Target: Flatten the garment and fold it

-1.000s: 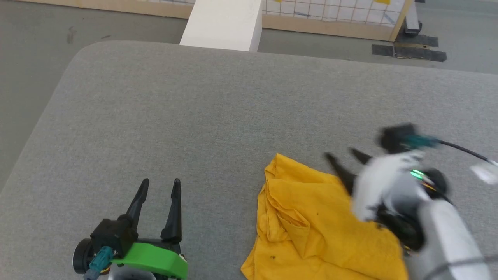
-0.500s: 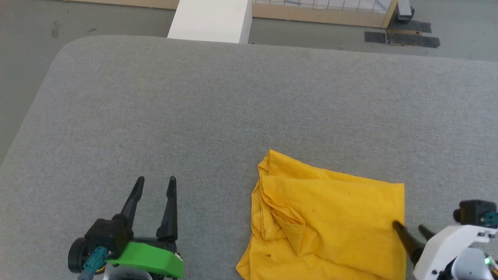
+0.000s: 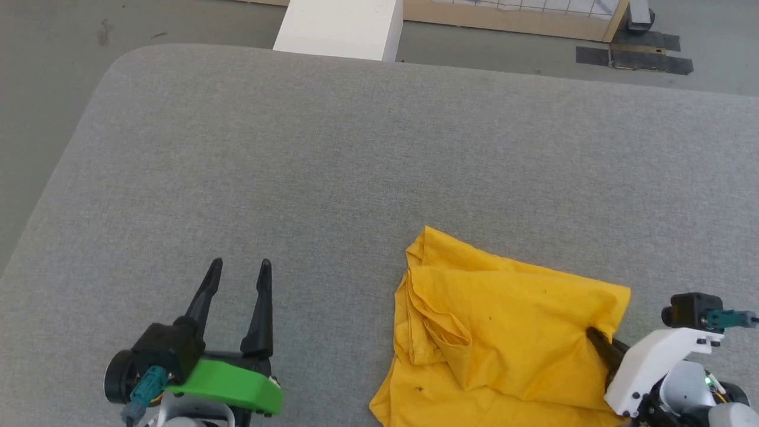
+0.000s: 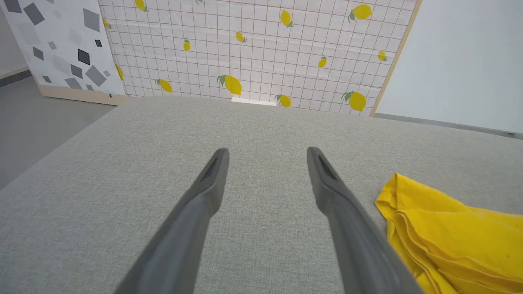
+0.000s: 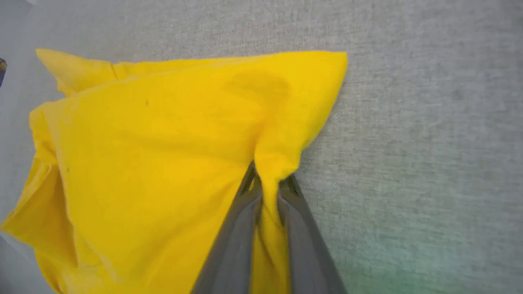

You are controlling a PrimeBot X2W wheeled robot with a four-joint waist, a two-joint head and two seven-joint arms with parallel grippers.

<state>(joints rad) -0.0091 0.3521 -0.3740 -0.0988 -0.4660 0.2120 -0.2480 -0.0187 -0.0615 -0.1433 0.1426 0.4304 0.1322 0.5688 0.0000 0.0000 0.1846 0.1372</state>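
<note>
The yellow garment (image 3: 504, 344) lies rumpled and doubled over in loose layers on the near right part of a grey fabric-covered table (image 3: 356, 148), its plain side up and one corner pointing toward the far edge. At the shirt's right edge, just below its far right corner, the right gripper (image 5: 269, 181) has its two dark fingers pinched tight on a raised ridge of the cloth, which bunches up between them and runs down toward the wrist. To the left of the shirt and clear of it, the left gripper (image 3: 241, 261) hangs over bare grey fabric with its fingers spread wide and nothing between them. Beyond the table's far edge stand a white block (image 3: 341, 26) and a lemon-print panel (image 4: 253, 49).
</note>
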